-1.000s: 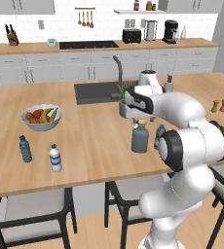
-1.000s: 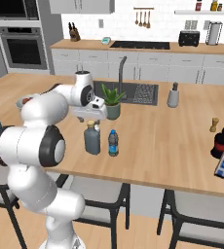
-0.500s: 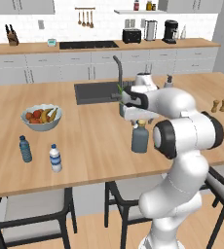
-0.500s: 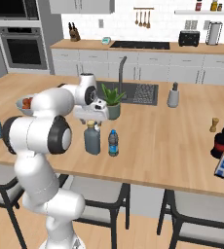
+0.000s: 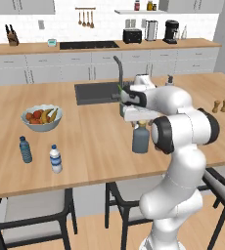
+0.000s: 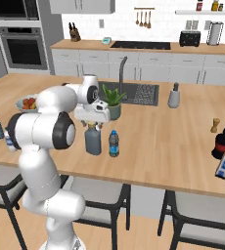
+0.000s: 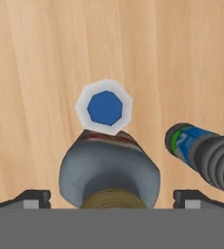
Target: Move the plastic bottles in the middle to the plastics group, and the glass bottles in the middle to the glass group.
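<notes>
Left base view: white arm's gripper point(image 5: 142, 120) hangs straight over the large squat grey-blue glass bottle w/ tan stopper point(image 5: 140, 138), mid-counter on the wooden island point(image 5: 95, 141); plastics group sits well apart toward the near left edge: translucent blue small bottle point(image 5: 25, 149) & clear blue-capped bottle w/ blue label point(image 5: 55, 158). Right base view: same squat bottle point(image 6: 92, 139) stands upright directly below the hand, dark-bodied slim plastic bottle w/ blue label point(image 6: 113, 143) just beside it. Hand view: looking down the bottle's long axis, stopper point(image 7: 109, 199) centred btwn the two fingertips point(image 7: 34, 198), which are spread wide, gripping nothing; blue-capped white bottle point(image 7: 103, 107) seen end-on beyond it, dark bottle point(image 7: 204, 151) off to one side. Judgement: glass bottle is vertical & right under the hand, so a shift forward to the blue-capped bottle beyond it looks like what's needed.
</notes>
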You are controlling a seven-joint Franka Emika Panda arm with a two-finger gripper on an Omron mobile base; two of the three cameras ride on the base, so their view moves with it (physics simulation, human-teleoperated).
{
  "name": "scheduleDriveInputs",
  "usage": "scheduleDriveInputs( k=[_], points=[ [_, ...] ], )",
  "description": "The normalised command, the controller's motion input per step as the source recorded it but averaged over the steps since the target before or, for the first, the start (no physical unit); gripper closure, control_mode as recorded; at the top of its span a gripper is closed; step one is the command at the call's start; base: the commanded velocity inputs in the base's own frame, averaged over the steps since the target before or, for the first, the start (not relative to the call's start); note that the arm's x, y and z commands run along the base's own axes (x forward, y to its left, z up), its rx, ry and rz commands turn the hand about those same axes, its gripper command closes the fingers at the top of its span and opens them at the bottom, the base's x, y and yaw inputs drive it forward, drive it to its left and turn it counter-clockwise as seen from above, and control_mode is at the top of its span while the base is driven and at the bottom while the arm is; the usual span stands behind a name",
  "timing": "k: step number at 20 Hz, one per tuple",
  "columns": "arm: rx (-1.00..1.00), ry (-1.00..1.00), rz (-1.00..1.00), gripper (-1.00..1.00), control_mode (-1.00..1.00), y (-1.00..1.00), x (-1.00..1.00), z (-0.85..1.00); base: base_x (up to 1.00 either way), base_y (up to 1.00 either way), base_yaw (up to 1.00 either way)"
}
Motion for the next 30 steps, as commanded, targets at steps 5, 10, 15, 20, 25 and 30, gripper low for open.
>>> scheduleDriveInputs(
  k=[5, 10, 15, 20, 25, 30],
  points=[
    [0.0, 0.07, 0.0, 1.0, -1.0, 0.0, 0.0, -0.05, 0.0, 0.0, 0.0],
    [0.0, -0.02, 0.0, 1.0, -1.0, 0.0, -0.06, 0.0, 0.0, 0.0, 0.0],
    [0.01, -0.19, 0.0, 1.0, -1.0, 0.14, -0.51, 0.41, 0.0, 0.0, 0.0],
    [0.0, -0.07, 0.03, 1.0, -1.0, 0.05, -1.0, 0.41, 0.0, 0.0, 0.0],
    [0.0, -0.03, 0.02, 1.0, -1.0, 0.0, -1.0, 0.27, 0.0, 0.0, 0.0],
    [0.0, 0.0, 0.0, 1.0, -1.0, -0.09, -0.87, 0.1, 0.0, 0.0, 0.0]
  ],
)
